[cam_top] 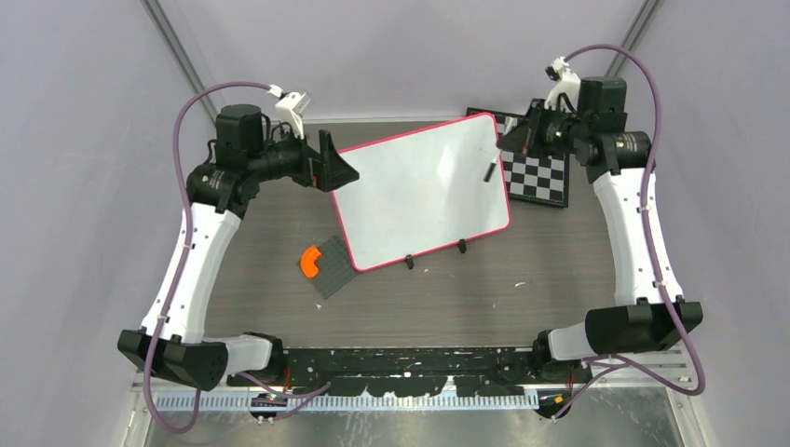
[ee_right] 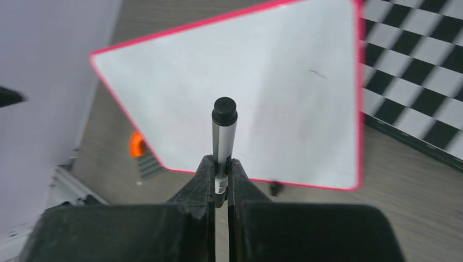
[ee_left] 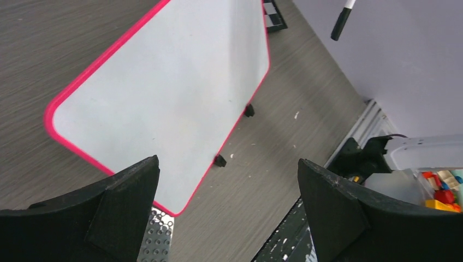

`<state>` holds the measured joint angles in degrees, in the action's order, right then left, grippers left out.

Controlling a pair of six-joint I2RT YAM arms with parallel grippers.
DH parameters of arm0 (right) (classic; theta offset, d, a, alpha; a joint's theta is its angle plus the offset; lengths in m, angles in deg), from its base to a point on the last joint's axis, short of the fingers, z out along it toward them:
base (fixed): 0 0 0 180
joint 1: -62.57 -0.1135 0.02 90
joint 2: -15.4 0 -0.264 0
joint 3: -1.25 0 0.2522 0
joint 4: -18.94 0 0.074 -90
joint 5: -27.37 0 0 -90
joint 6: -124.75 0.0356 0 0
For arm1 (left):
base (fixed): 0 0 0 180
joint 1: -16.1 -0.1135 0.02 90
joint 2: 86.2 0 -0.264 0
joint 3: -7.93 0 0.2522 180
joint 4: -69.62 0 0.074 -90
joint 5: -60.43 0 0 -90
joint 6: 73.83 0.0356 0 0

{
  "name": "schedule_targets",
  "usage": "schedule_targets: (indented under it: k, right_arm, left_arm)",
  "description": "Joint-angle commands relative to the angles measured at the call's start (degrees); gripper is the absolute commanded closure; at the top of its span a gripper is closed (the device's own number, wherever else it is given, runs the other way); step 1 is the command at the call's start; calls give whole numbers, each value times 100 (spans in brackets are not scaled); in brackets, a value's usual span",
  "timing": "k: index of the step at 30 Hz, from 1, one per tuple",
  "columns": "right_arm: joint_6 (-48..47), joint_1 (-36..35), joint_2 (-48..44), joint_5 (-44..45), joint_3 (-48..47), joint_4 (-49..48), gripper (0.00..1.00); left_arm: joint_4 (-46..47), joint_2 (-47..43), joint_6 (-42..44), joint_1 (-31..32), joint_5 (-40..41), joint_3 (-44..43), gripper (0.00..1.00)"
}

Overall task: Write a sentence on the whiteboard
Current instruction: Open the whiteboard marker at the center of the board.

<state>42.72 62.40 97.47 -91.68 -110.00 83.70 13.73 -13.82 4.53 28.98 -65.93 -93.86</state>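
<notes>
Since the writing falls to whichever arm carries the pen, I log the right claw [ee_right: 220,164] first: jaws together, clamped on the barrel of a marker [ee_right: 223,134], black end leading. I cannot tell whether that end is a cap or a bare nib. The whiteboard [cam_top: 419,191] lies skewed in the middle of the desk [cam_top: 578,279], its long axis running from near-left to far-right, with the feet on the near long edge. From the right claw the board sits to the left and below. In the top view the marker's black end hangs over the board's right portion, just inside the edge beside the chessboard [cam_top: 540,172]. The left wrist view shows the marker up in the air, apart from the surface. The board face is blank except for one faint stroke [ee_right: 316,72]; no sentence yet. The left claw [cam_top: 331,163] is spread wide, holds nothing, and sits at the board's left short edge. My judgement: the right arm owns this, and the coming move is across to the left claw.
</notes>
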Motion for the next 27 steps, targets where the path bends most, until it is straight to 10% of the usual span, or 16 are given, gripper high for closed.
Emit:
schedule_targets:
  k: [1,15,27]
  right_arm:
    - [2191,-491,-174,-629,51,-1488,100]
    - [3628,-1727,-388,725,719,-1583,100]
    - [3956,-1970,-498,396,1030,-1845,100]
  left_arm:
    - [543,6,-382,180,-652,-17,0]
    - [531,1218,109,2188,870,-534,19]
    - [769,1923,-230,2532,1122,-962,44]
